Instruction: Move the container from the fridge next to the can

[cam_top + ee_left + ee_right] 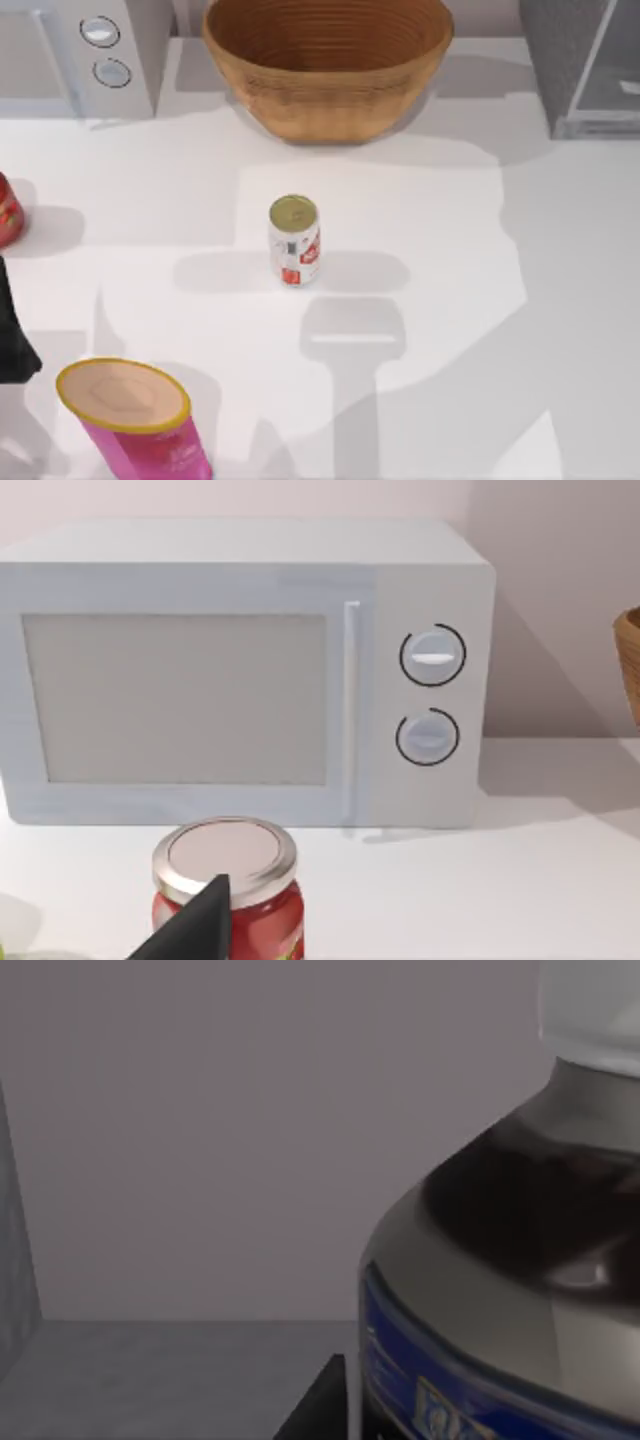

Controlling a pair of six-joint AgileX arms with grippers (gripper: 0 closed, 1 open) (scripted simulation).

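The container [500, 1290], a bottle with a white cap, dark contents and a blue label, stands inside the fridge [560, 60], close up in the right wrist view. One dark finger [318, 1408] of my right gripper lies against the container's side, and the gripper is shut on it. The fridge's grey back wall [200, 1140] is behind it. The can [294, 240], white with red markings and a gold top, stands upright at the table's middle. My left arm [14, 340] is parked at the left edge, and one of its fingers [195, 925] hangs in front of a red jar.
A wicker basket [328, 62] sits at the back centre. A light grey appliance with two knobs [85, 50] fills the back left. A pink canister with a tan lid [130, 415] stands front left. A red jar [228, 885] is at the left edge.
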